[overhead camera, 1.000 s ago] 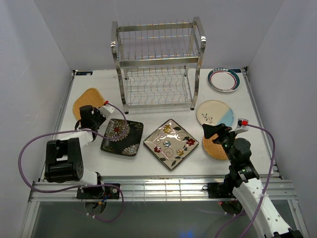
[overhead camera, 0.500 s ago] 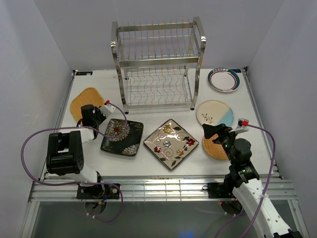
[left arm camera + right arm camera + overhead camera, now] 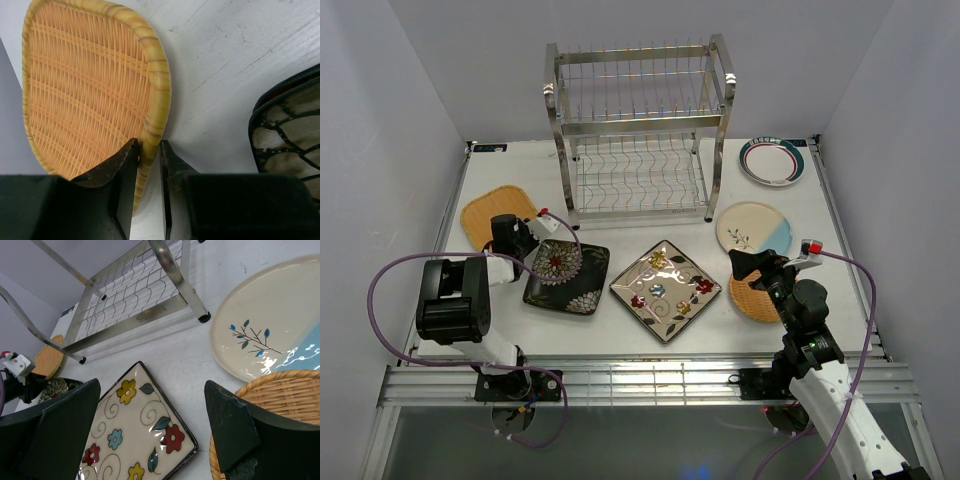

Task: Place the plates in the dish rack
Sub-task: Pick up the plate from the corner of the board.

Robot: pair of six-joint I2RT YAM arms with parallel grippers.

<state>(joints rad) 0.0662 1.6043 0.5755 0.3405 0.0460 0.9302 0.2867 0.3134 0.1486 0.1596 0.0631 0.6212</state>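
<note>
The left gripper is down at the table's left side, its two black fingers only a narrow gap apart, one on each side of the right-hand rim of the woven orange-tan plate. The rim fills that gap, but I cannot tell whether the fingers are pinching it or just flanking it. The plate lies flat on the white table, left of the shiny two-tier wire dish rack.

The right gripper has its fingers spread wide with nothing between them. It hangs over the gap between the cream floral square plate and a second woven plate.

That second woven plate is partly covered by the right arm from above. The black square plate with white flowers shows only a corner in the left wrist view. The round cream-blue plate and the teal-rimmed white plate lie far right, on the table.
</note>
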